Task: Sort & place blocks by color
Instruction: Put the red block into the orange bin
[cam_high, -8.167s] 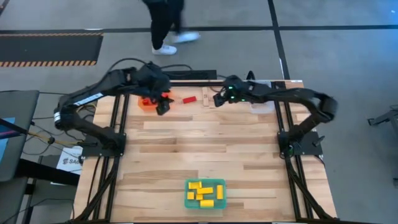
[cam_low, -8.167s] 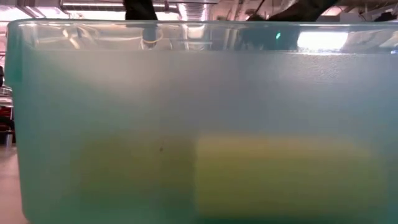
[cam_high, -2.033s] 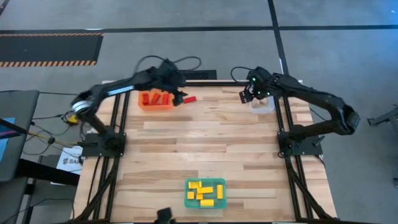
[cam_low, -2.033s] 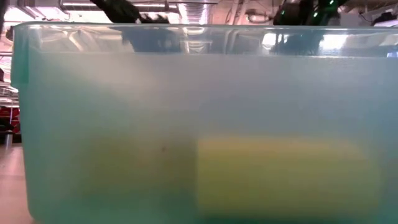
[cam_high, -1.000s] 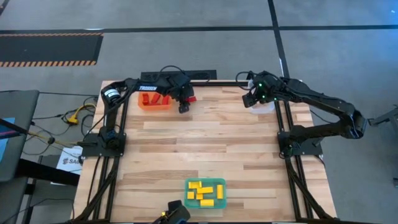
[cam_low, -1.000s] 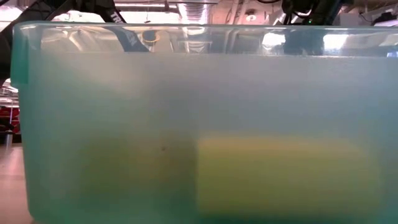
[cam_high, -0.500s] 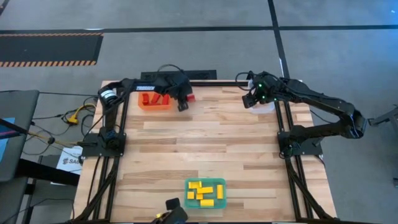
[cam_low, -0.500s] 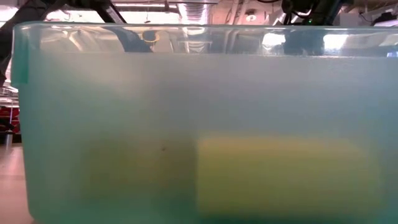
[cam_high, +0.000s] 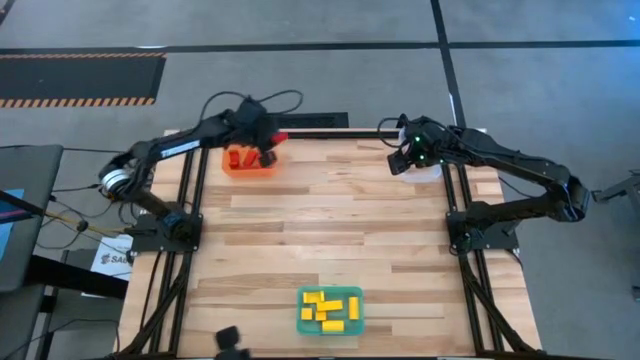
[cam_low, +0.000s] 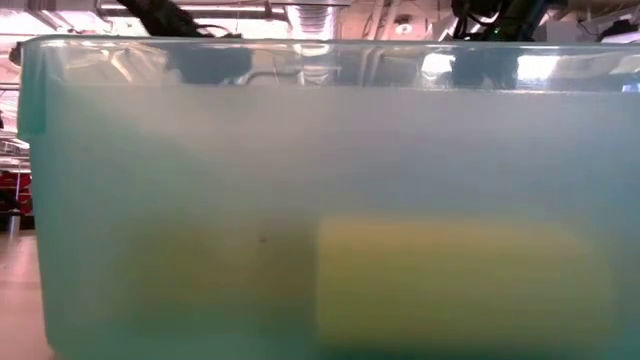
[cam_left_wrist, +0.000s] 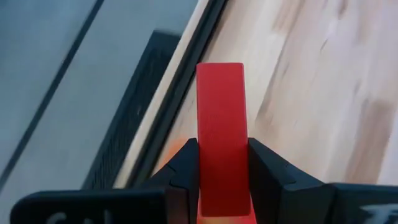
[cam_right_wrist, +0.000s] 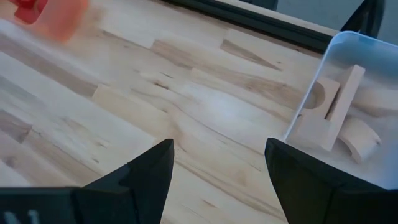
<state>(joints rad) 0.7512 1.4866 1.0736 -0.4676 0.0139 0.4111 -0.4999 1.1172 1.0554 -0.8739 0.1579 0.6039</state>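
Observation:
My left gripper (cam_high: 268, 146) is at the far left of the table, by the far right corner of the orange tray (cam_high: 236, 170), and is shut on a red block (cam_left_wrist: 221, 106). Other red blocks (cam_high: 242, 156) stand in that tray. My right gripper (cam_high: 399, 163) is open and empty above the table, just left of the clear tray (cam_high: 428, 172), which holds pale wood blocks (cam_right_wrist: 336, 112). Yellow blocks (cam_high: 328, 309) lie in the teal tray (cam_high: 302, 325) at the near edge. The teal tray's wall (cam_low: 320, 150) fills the low view. My left gripper pinches the red block's two long sides (cam_left_wrist: 221, 174) between its two fingers (cam_left_wrist: 186, 165), near one end. The block runs along the fingers and sticks out well past their tips. It is lifted clear of the table.
The middle of the wooden table (cam_high: 330, 230) is bare between the three trays. A black frame rail (cam_high: 320, 131) runs along the far edge. The orange tray also shows in the right wrist view (cam_right_wrist: 59, 15).
My left gripper stood over the red block on the table right of the orange tray. It has taken the block up and carried it toward the table's left and far edge, up to the orange tray.

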